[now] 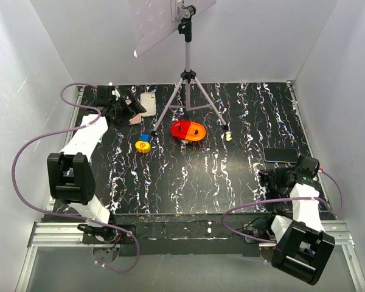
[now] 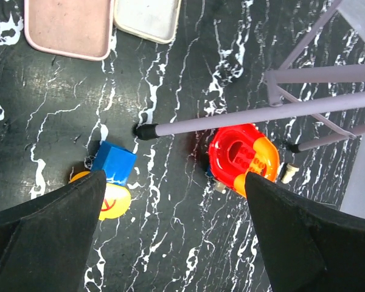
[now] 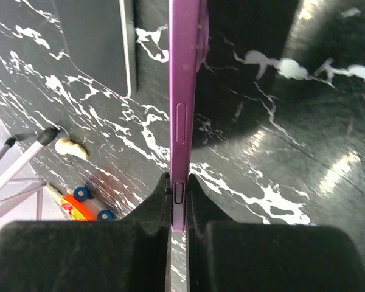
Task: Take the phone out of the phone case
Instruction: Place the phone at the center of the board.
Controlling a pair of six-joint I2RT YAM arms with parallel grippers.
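Right pincer (image 3: 178, 180) nips the purple phone (image 3: 184, 91) edge-on (scant purchase): it could slip. Left pincer (image 2: 175, 185) gapes wide beside the tripod (image 2: 261, 115).

I see plain white walls (image 1: 261, 36) boxing in a black, white-veined marble tabletop (image 1: 219, 176), evenly lit, grey tripod (image 1: 187, 85) at the back.
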